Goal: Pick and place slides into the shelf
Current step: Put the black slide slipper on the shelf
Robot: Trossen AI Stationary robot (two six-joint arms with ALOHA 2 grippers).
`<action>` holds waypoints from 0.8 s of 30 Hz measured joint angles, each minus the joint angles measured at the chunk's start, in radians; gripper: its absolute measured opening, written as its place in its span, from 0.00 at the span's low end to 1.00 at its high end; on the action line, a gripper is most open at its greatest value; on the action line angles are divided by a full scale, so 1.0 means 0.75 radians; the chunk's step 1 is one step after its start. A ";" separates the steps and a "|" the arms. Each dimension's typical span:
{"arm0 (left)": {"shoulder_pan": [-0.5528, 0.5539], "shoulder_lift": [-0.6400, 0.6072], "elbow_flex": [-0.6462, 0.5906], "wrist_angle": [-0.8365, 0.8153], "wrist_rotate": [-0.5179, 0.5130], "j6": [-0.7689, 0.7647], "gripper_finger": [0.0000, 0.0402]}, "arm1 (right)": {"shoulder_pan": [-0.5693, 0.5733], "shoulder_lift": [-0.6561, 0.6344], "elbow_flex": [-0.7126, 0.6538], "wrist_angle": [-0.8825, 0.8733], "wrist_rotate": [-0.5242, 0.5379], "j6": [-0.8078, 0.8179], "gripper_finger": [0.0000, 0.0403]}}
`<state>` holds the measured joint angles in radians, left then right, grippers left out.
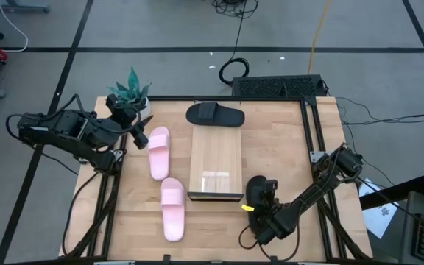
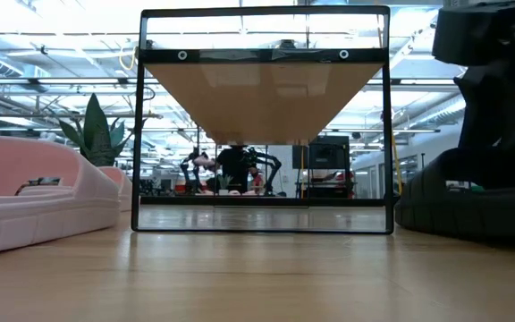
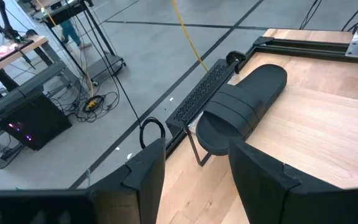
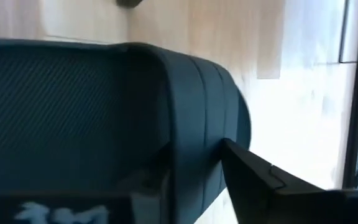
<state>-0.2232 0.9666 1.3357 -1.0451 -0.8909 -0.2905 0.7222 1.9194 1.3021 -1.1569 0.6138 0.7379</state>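
Blk slide (image 4: 104, 118) mostly hidden under right gripper (image 4: 194, 186)

Both arms dark, near black, built of blocky joint housings linked by slimmer tubular segments.

Left arm (image 1: 65, 129): chunky housings with rounded ends, faint light glints along the edges; black cable loops near its base at 9 o'clock of the bench (image 1: 285, 169).

Right arm (image 1: 319, 184): thin link running to a bulkier wrist block; small yellow-green mark on the wrist at about 5 o'clock of the bench. Pale metal bracket at its base mount.

Left claw (image 3: 191, 174): two matte black fingers, flat angular faces with bevelled, lighter-worn edges.

Right claw (image 4: 197, 180): same black angular finger; a blurred white marking on the housing.
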 joint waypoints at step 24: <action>0.000 0.000 0.000 0.000 0.000 -0.006 0.45 | 0.139 -0.583 0.218 -0.556 0.035 0.135 0.00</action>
<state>-0.2230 0.9665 1.3357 -1.0451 -0.8909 -0.2951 0.8268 1.4818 1.4655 -1.5737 0.6398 0.8391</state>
